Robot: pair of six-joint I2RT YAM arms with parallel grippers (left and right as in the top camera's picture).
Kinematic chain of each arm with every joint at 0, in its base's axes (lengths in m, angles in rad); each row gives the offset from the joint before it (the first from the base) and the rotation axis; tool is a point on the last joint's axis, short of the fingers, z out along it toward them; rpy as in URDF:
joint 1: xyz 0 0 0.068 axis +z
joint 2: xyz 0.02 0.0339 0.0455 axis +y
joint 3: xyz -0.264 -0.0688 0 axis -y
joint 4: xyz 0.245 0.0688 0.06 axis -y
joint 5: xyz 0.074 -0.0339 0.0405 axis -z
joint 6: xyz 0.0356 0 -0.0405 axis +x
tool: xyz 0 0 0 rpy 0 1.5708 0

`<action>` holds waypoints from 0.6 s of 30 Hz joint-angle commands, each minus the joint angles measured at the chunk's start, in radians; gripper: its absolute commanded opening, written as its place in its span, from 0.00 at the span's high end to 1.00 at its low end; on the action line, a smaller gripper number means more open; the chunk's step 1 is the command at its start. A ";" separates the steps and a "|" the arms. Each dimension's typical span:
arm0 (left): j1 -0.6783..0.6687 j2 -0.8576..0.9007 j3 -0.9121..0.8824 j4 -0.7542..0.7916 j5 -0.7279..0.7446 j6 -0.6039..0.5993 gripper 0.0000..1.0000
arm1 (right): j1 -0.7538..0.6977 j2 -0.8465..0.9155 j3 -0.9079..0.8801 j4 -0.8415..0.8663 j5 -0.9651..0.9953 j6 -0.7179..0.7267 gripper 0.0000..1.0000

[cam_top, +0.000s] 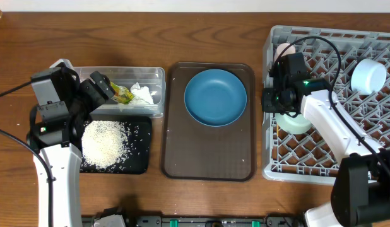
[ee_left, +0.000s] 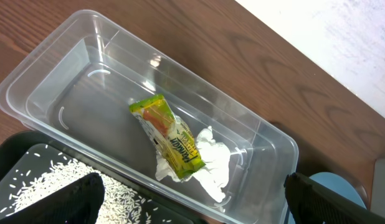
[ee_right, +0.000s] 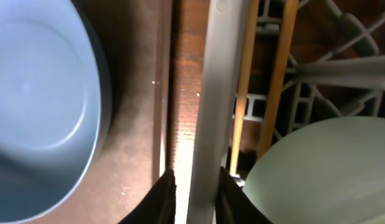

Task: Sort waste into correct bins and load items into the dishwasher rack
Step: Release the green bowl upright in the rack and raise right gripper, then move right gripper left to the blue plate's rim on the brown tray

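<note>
Right gripper (ee_right: 195,199) is spread astride the wall of the grey plastic dishwasher rack (ee_right: 208,93), possibly touching; two thin wooden chopsticks (ee_right: 244,93) lie inside. Left gripper (ee_left: 192,208) is released over the clear rectangular plastic tub (ee_left: 99,106) containing the yellow-green crinkly wrapper (ee_left: 171,140).

Clear, glossy plastic on the tub (ee_left: 199,81), highlights on its walls; the wrapper (ee_left: 171,140) is shiny crinkled film, the tissue (ee_left: 211,165) soft crumpled paper. The bench (cam_top: 182,38) shows dark grained wood with a low sheen, the brown tray (cam_top: 207,154) a fine matt texture, the plate (cam_top: 215,96) smooth. Rack (ee_right: 208,93): matt grey plastic; chopsticks (ee_right: 276,81): bare wood.
</note>
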 commanded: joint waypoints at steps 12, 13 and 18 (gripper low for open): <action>0.004 0.004 -0.003 -0.002 -0.010 0.009 0.05 | 0.021 -0.034 0.014 -0.082 -0.015 0.003 0.89; 0.004 0.004 -0.003 -0.002 -0.010 0.009 0.05 | 0.021 -0.034 0.014 -0.084 -0.015 0.003 0.91; 0.004 0.004 -0.003 -0.002 -0.010 0.008 0.05 | 0.021 -0.034 0.014 -0.104 -0.015 0.003 0.91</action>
